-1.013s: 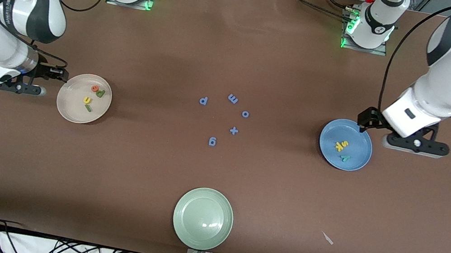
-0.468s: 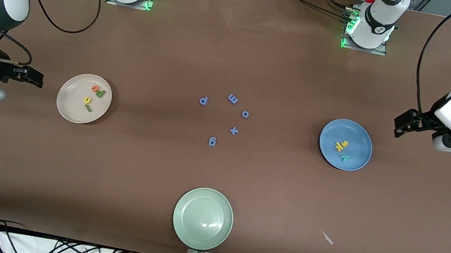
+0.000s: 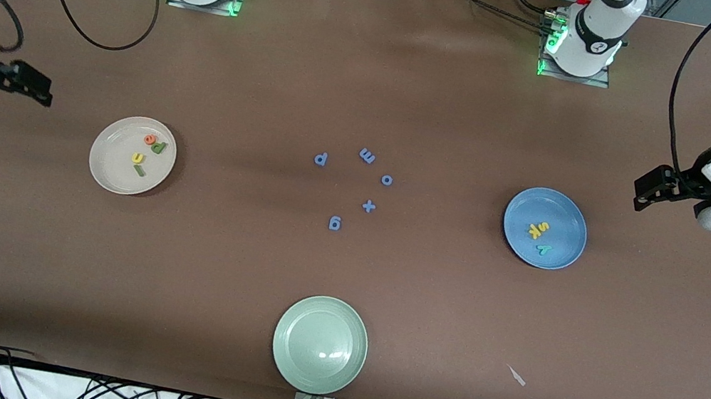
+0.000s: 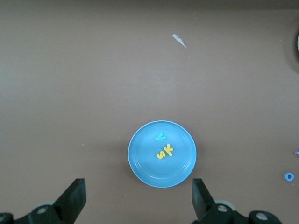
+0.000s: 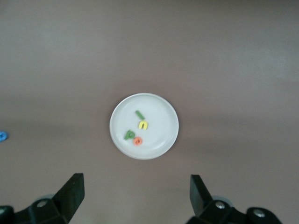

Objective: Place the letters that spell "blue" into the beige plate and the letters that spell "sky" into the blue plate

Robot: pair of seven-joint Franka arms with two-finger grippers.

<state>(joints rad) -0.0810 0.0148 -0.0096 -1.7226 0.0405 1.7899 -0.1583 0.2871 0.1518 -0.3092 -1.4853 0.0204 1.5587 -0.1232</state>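
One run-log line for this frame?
blue letters: in beige plate | sky letters: in blue plate | left pincer: open | right pincer: open

My green b (image 3: 158, 148), orange e (image 3: 149, 139), yellow u (image 3: 136, 156) and what looks like the dark l (image 3: 140, 170) lie in the beige plate (image 3: 108, 169); yellow s (image 3: 533, 231), k (image 3: 544, 227), teal y (image 3: 543, 249) sit in the blue plate (image 3: 568, 221).

- My big brown table (image 3: 376, 73) fills almost everything I see.
- Black cables (image 3: 78, 391) lie along its near edge, on a white floor.

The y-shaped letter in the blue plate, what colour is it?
Teal-green y; clearest in the left wrist view.
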